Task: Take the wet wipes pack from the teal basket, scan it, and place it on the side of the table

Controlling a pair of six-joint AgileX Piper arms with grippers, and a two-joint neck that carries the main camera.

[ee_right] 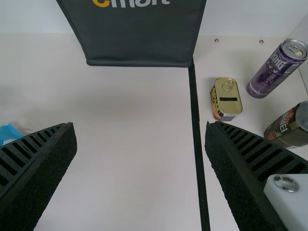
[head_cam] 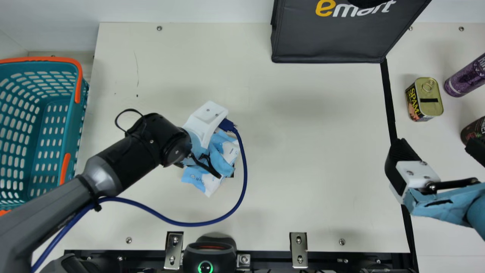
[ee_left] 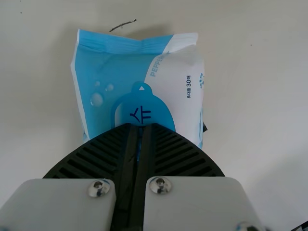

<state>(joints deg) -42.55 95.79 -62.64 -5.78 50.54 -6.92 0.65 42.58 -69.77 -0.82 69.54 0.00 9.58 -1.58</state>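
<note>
Shut and empty above the pack (head_cam: pixel 212 184) at the left gripper (head_cam: pixel 205 119); spread wide at the right gripper (head_cam: pixel 439 149), near the black strip (head_cam: pixel 388 98). Located, as to the pack, between basket (head_cam: pixel 72 117) and right gripper, at or just over the table (head_cam: pixel 303 151), contact hard to tell. Also listed, main view: at bottom edge, scanner (head_cam: pixel 206 258); at top, dark bag (head_cam: pixel 322 41); right of the strip, Spam (head_cam: pixel 432 96), purple can (head_cam: pixel 464 77), dark can (head_cam: pixel 473 131).

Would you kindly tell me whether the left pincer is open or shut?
The left pincer is shut above the wipes: its ribbed fingers nearly meet over the pack's middle, with a thin sliver of blue between them.
</note>
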